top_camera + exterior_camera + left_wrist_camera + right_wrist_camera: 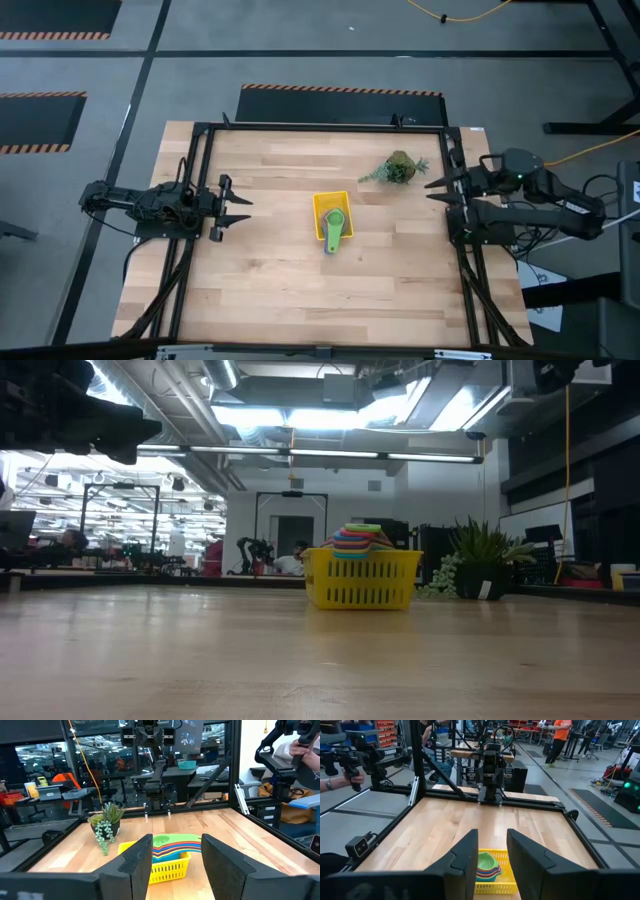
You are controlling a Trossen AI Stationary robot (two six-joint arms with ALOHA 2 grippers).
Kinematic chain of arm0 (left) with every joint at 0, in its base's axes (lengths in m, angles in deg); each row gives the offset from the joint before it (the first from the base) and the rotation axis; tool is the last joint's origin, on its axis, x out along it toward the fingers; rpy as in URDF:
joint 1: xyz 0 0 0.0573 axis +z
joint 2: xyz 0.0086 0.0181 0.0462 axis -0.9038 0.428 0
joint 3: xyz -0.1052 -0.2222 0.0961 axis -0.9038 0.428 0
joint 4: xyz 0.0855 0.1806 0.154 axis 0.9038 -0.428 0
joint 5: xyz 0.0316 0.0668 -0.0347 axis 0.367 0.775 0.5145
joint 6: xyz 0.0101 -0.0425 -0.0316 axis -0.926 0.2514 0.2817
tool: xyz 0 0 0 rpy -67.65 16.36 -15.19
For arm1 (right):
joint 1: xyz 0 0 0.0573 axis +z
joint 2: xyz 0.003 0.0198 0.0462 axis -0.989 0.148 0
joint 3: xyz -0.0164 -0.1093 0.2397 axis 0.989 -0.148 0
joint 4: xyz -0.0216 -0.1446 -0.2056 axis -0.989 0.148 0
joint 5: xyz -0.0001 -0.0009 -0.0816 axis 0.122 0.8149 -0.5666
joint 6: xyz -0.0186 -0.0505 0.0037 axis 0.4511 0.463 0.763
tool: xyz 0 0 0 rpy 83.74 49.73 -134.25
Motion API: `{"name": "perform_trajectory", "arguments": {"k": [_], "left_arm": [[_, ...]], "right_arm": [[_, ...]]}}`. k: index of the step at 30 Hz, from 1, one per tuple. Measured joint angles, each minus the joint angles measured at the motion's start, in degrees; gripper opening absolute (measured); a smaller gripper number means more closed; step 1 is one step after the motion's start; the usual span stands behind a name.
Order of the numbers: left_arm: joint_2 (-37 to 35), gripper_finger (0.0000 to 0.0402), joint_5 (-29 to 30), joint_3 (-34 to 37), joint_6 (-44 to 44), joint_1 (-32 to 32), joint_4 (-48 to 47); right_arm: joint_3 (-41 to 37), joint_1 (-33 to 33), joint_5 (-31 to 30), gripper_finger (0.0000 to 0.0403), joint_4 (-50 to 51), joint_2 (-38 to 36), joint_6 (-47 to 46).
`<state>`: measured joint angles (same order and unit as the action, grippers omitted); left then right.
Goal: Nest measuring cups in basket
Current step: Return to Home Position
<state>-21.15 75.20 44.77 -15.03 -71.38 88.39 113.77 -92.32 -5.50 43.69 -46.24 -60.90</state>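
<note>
Yellow basket (pixel 322 203) mid-table — measuring cups (pixel 337 220) nested inside, green topmost.

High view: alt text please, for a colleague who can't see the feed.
Nested measuring cups, green on top, sit in the yellow basket in the middle of the table. Both arms wait at its side edges, left pincer and right pincer open and empty. A potted plant stands between basket and right arm.

Ceiling strip lights (pixel 300 412) glare at the low view's top; the wooden table (pixel 280 290) is evenly lit, a faint shadow under the basket (pixel 362 582).
</note>
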Motion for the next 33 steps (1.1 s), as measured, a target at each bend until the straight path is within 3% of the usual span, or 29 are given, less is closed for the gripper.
{"name": "perform_trajectory", "arguments": {"k": [21, 27, 33], "left_arm": [[0.00, 0.0160, 0.02, 0.00, 0.00, 0.00, -0.02], [0.00, 0.0160, 0.00, 0.00, 0.00, 0.02, 0.00], [0.01, 0.0160, 0.02, 0.00, 0.00, 0.01, 0.05]], "right_arm": [[-0.98, 0.00, 0.17, 0.0108, 4.93, -11.12, -0.09], [-11.70, 0.00, 1.46, 0.0108, -3.91, -15.51, -0.83], [-25.86, 0.00, 1.44, 0.0108, -22.05, -18.30, -2.16]]}}
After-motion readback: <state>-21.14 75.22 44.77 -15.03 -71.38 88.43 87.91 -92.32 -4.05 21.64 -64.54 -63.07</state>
